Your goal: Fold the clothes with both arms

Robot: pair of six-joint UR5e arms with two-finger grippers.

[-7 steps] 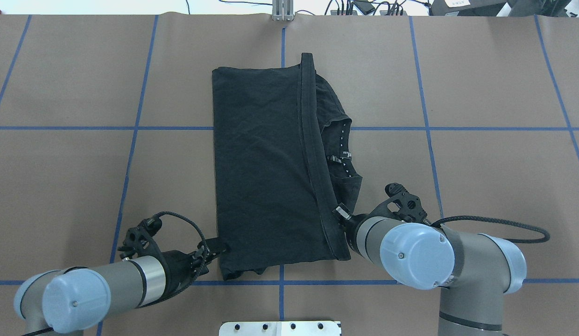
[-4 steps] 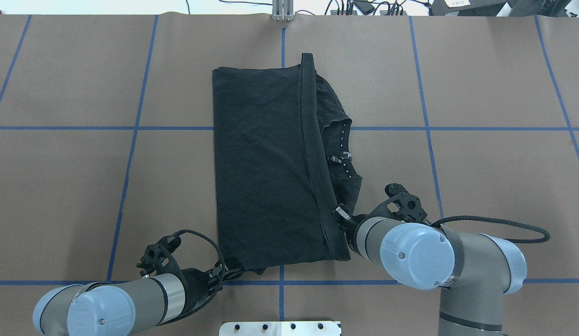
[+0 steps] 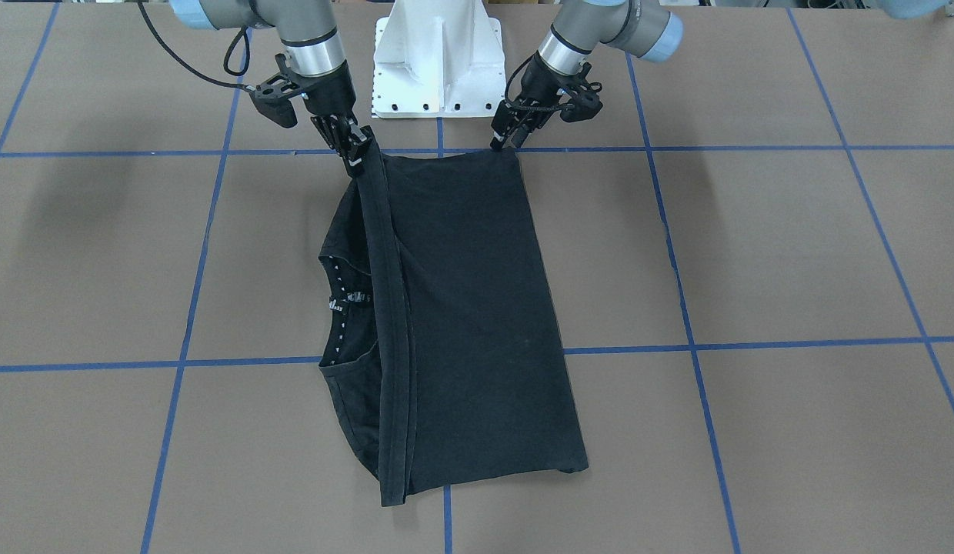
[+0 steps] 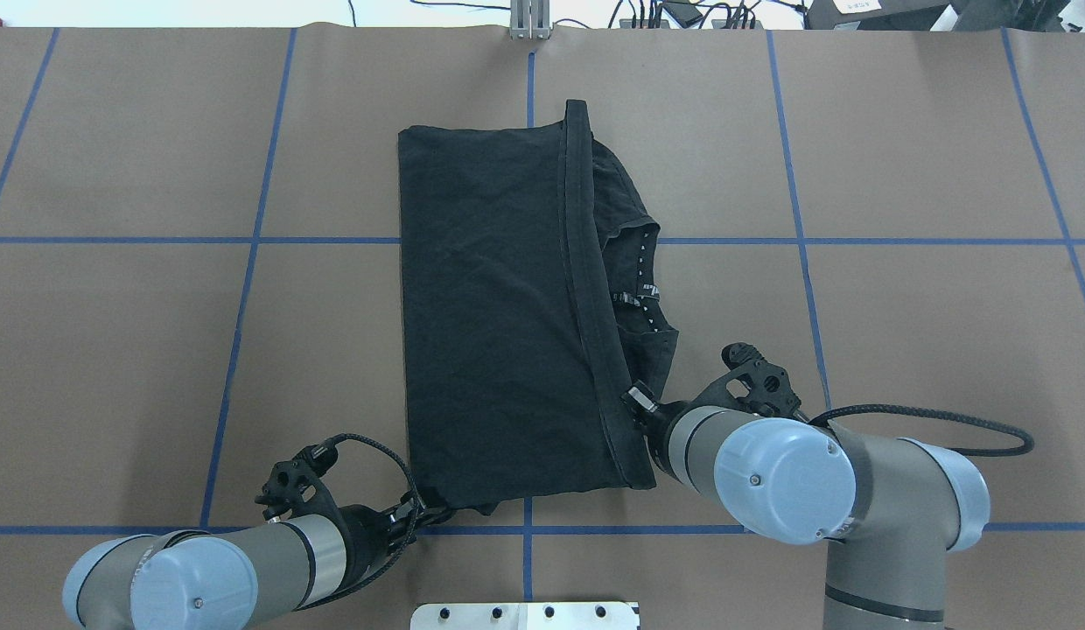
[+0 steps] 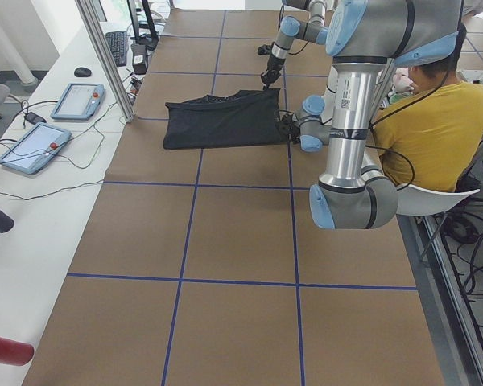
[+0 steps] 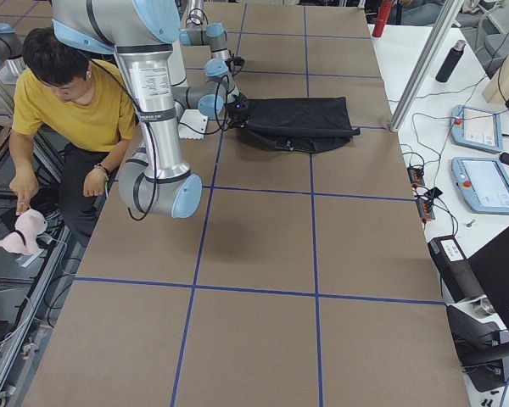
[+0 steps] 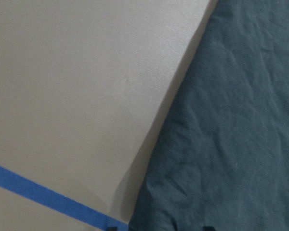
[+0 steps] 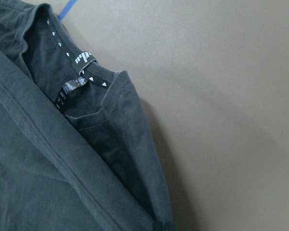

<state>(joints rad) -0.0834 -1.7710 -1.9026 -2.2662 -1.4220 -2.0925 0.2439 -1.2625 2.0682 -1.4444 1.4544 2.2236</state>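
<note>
The black T-shirt (image 4: 499, 306) lies folded into a long rectangle in the middle of the table, also seen from the front (image 3: 469, 308). Its collar with patterned neck tape (image 4: 643, 280) sticks out on the right side. The logo print is hidden. My right gripper (image 4: 637, 404) is shut on the near end of the hem band. My left gripper (image 4: 420, 507) sits low at the shirt's near left corner (image 3: 498, 143). Its two tips show apart in the left wrist view, straddling the cloth (image 7: 231, 144).
The white pedestal base (image 3: 438, 61) stands just behind both grippers. Blue tape lines cross the brown table cover. A seated person in a yellow shirt (image 5: 435, 137) is beside the robot. Tablets (image 6: 479, 127) lie on the side bench past the far edge.
My left gripper moved from the shirt's left edge toward me and right, down to the near left corner. The right arm and the shirt stayed still.
</note>
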